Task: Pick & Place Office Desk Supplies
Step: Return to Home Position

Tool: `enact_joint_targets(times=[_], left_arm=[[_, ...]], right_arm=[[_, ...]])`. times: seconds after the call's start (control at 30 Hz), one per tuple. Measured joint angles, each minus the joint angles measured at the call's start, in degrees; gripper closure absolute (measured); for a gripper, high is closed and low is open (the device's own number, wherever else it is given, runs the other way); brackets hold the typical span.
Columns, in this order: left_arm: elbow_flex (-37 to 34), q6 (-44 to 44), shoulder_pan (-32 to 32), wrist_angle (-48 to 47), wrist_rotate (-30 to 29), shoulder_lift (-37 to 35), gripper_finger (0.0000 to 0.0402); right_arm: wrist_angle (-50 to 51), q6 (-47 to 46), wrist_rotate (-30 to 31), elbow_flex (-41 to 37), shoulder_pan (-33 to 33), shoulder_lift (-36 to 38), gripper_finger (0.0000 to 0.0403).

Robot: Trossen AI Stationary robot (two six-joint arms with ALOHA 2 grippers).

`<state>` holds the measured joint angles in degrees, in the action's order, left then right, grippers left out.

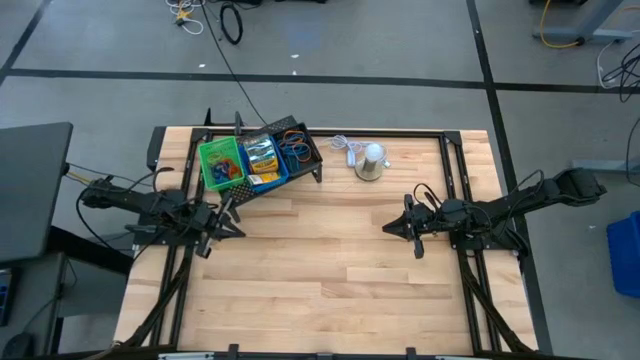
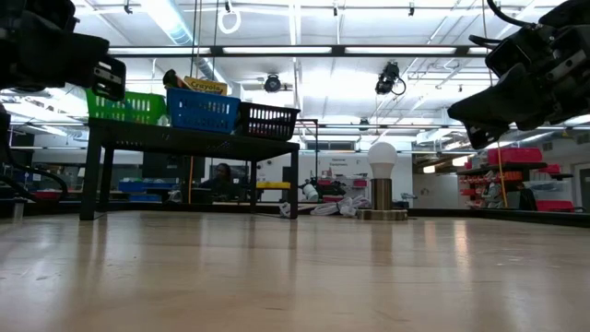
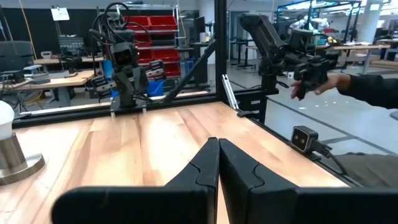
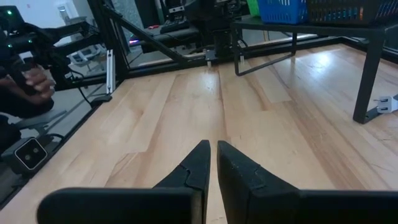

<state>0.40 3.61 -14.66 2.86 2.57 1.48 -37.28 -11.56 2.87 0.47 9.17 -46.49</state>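
Counter [image 1: 330, 290]: pale wood planks, bare between the two arms.

Black mesh rack [image 2: 194, 138]: stands at the counter's far side, near the left fingers [image 3: 205, 168] and off to one side of them. It is well apart from the right fingers [image 4: 198, 165], diagonally across from their tips.

Arms: both well above the counter, tips facing each other with open wood between. Left fingers are pressed together and hold nothing. Right fingers are drawn together with only a hairline between them, nothing pinched.

Step in hand, as I judge it: bringing the arms home. Sorting looks finished, as nothing loose lies near either pair of fingers.
- Keep both pairs closed and empty, and draw each arm back along its own side.
- The left arm needs the care, since the rack's leg and the green tray are close to its fingers. Move away from the rack before swinging.
- The right arm's only neighbour is the white-bulbed lamp with white cord [image 1: 371, 162], off beside its fingers. Leave it alone.

Trays: three in a row on the rack top, side by side.
- Green tray [image 2: 129, 108]: nearest the left fingers.
- Blue tray [image 2: 203, 111]: the middle one.
- Black-mesh tray [image 2: 269, 120]: farthest from them.
- All have open lattice walls and look light, so they would likely slide if nudged.

Crayon box [image 2: 205, 86]: yellow-green, lying in the blue tray and poking above its rim.

Elastic loops: a coloured tangle in the green tray [image 1: 226, 172], and blue and orange ones in the black-mesh tray [image 1: 296, 152]. Too small to count.
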Motion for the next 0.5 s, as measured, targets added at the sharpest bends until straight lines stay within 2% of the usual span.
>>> enact_joint_targets(times=[0.5], left_arm=[[0.0, 0.0, 0.0, 0.0, 0.0, 0.0, 0.0389]], right_arm=[[0.0, 0.9, 0.0, 0.0, 0.0, 0.0, 0.0368]])
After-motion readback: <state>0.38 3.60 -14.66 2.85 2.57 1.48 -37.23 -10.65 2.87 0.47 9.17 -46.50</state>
